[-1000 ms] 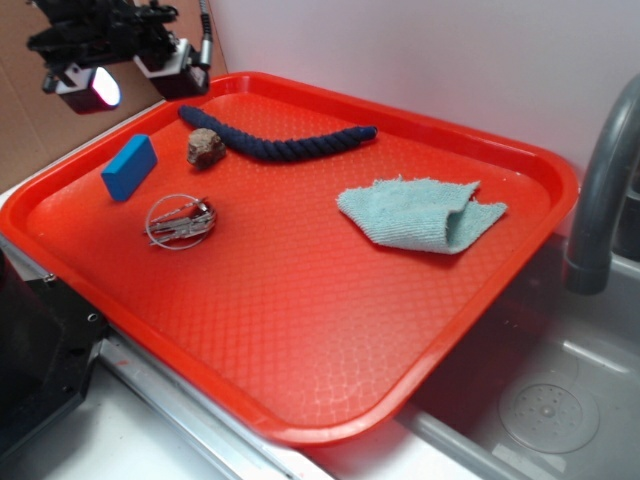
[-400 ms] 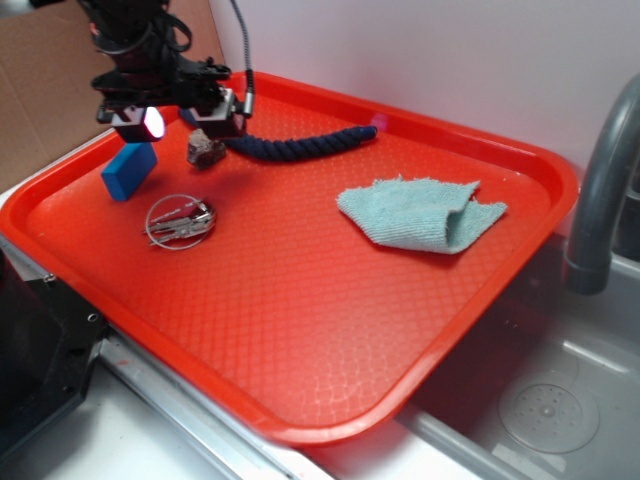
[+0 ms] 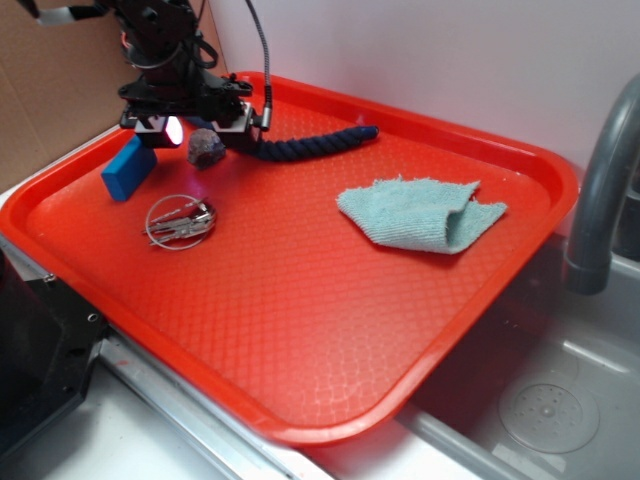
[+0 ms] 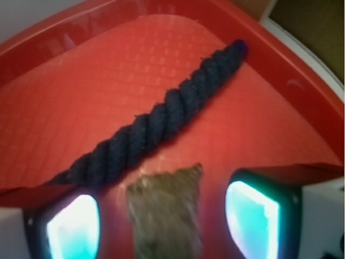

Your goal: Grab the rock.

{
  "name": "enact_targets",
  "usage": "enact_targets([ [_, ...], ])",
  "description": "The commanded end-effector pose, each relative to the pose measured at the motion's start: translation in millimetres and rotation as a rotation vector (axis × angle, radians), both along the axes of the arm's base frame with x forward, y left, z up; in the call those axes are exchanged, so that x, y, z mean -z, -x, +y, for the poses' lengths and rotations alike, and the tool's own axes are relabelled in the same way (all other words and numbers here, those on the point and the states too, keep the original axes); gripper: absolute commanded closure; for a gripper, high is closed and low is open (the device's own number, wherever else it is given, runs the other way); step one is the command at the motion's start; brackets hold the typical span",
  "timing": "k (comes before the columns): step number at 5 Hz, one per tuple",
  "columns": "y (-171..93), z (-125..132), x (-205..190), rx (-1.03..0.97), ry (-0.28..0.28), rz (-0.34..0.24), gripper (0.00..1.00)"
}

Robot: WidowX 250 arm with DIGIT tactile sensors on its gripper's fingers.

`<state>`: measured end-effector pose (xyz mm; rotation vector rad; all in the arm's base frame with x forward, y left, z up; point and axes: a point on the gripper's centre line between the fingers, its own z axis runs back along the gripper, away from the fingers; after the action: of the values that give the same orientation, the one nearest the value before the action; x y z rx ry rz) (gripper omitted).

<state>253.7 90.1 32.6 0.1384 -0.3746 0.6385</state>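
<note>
Now I'm lining up over the small, lumpy brown-grey rock (image 3: 206, 147), and this is the approach step: nothing is gripped yet. My claw (image 3: 190, 127) hangs low above the far left corner of the red plastic tray (image 3: 300, 330), its two fingers spread wide. In the wrist view the glowing pads (image 4: 252, 218) stand on either side of the rock (image 4: 164, 213), which fills the gap between them and sits roughly centred. So the stone is bracketed, not touched, as far as I can tell; the view is blurred and I cannot tell how much height is left.

Next move, as I judge it: drop straight down until the pads flank the stone's widest part, then close. The rough, uneven surface may twist as it's squeezed, so an even, centred pinch matters.

Neighbours to mind: the dark navy twisted rope (image 3: 310, 143) lies just behind the rock along the tray's far edge, near enough that a finger might snag it. The blue rectangular block (image 3: 129, 167) sits just to one side, toward the left edge, and the bunch of metal keys on a ring (image 3: 180, 221) lies nearer the front. The pale green folded cloth (image 3: 425, 213) is well apart, toward the right edge.
</note>
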Motion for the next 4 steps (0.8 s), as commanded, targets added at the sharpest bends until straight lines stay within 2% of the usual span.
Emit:
enact_targets([
  [1,-10,2,-1,0.001,-0.017,-0.004,1.00],
  [3,-7,-3,-2,-0.013,-0.011,0.032,1.00],
  [4,-4,-18,-26,-0.030,-0.016,0.066,1.00],
])
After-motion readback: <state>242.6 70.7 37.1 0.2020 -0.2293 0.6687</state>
